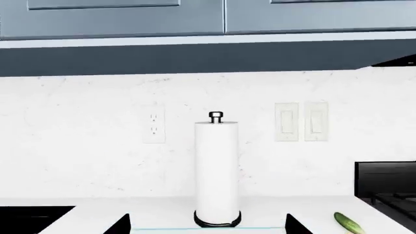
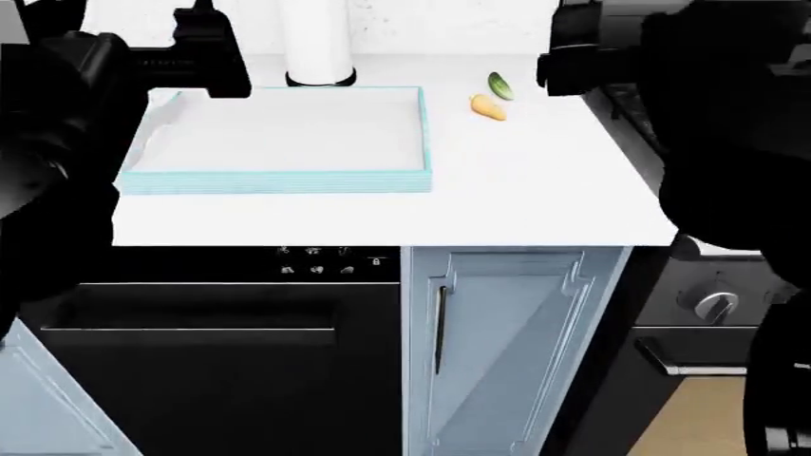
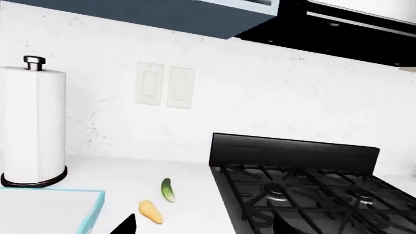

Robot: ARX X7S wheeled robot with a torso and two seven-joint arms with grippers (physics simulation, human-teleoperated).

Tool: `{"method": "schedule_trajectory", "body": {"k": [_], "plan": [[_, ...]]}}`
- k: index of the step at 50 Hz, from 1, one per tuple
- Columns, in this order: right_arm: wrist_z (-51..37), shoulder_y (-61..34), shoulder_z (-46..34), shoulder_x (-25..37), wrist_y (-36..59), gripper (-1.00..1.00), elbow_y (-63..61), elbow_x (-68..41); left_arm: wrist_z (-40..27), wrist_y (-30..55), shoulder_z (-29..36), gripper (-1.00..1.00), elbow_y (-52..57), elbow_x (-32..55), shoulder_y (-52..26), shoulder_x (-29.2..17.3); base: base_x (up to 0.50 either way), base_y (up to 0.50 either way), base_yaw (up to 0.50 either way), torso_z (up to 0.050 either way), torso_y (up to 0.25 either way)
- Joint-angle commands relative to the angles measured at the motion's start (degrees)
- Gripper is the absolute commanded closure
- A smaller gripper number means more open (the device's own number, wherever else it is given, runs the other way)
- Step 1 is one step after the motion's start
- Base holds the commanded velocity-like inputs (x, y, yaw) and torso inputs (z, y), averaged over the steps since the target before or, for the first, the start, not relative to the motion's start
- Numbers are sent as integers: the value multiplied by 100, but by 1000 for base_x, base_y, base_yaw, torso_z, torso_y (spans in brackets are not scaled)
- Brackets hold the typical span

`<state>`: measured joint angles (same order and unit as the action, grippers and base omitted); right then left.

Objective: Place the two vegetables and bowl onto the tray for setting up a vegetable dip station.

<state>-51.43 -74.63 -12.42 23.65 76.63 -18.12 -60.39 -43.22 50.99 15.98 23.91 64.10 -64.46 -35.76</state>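
Note:
The tray (image 2: 285, 182), white-floored with a light blue rim, lies empty on the counter. To its right lie the dark green cucumber (image 2: 499, 85) and the orange carrot (image 2: 487, 107), close together. My left gripper (image 2: 209, 55) hovers over the tray's far left part, open with nothing in it (image 1: 208, 229). My right gripper (image 2: 571, 62) hangs to the right of the vegetables, open and empty (image 3: 204, 228). The right wrist view shows the cucumber (image 3: 168, 189) and carrot (image 3: 150, 212) ahead of the jaws. The cucumber (image 1: 348, 223) also shows in the left wrist view. The bowl is out of view.
A paper towel roll on a black base (image 2: 317, 43) stands behind the tray against the wall. A black stove (image 3: 305, 195) adjoins the counter on the right. Wall cabinets (image 1: 208, 19) hang above. The counter's front edge (image 2: 380, 242) runs above a dishwasher and cabinet door.

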Motion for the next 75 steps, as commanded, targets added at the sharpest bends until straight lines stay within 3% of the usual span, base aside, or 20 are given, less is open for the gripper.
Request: {"method": "schedule_trajectory", "body": {"k": [1, 48, 75], "plan": [[658, -1503, -781, 152, -472, -100, 1945, -155, 85, 469, 659, -100, -1646, 110, -1775, 238, 160, 0, 0, 0, 0], [759, -842, -1043, 382, -729, -100, 1726, -88, -52, 560, 511, -100, -1743, 292, -1598, -34, 498, 0, 0, 0, 1], [835, -656, -1072, 472, -908, -100, 1609, -93, -185, 634, 374, -100, -1575, 530, -1454, -205, 7, 0, 0, 0, 0]]}}
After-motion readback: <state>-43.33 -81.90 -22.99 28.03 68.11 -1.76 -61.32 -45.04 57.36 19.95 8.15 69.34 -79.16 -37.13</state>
